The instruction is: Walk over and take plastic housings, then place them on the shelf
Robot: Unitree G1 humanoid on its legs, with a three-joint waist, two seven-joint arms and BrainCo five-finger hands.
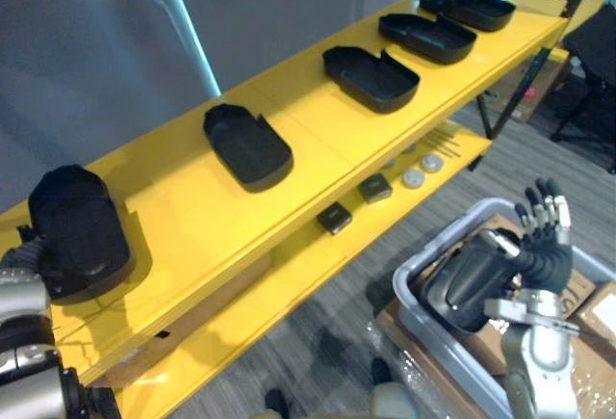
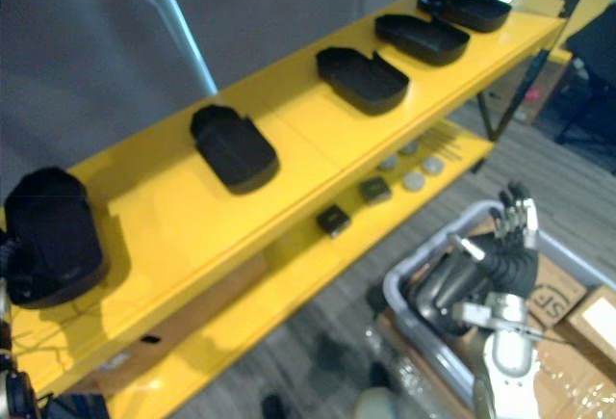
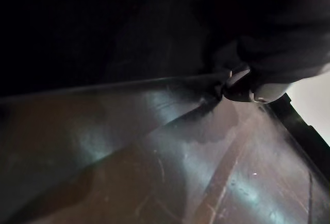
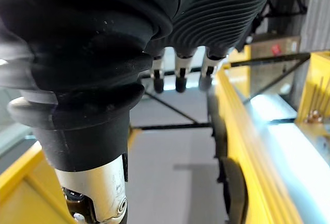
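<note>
- Top shelf (image 1: 178, 209): bare yellow gaps between the housings (image 1: 247, 146), widest beside the leftmost one.
- Front strip of that shelf lies free along its length.
- Black frame (image 1: 509, 109) bars the far end.
- Lower shelf (image 1: 241, 332): small parts (image 1: 375, 188) midway.
- Bin (image 1: 423, 255) stands just beside it.

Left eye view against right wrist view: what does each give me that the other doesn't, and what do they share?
Left eye view: five black housings spaced along the top board of the yellow shelf, small parts on its lower board, and a grey bin on the floor holding another housing. Right wrist view: the shelf seen edge-on from the side, with black frame bars beyond it. Both: the right hand, fingers straight and holding nothing, and the yellow shelf.
</note>
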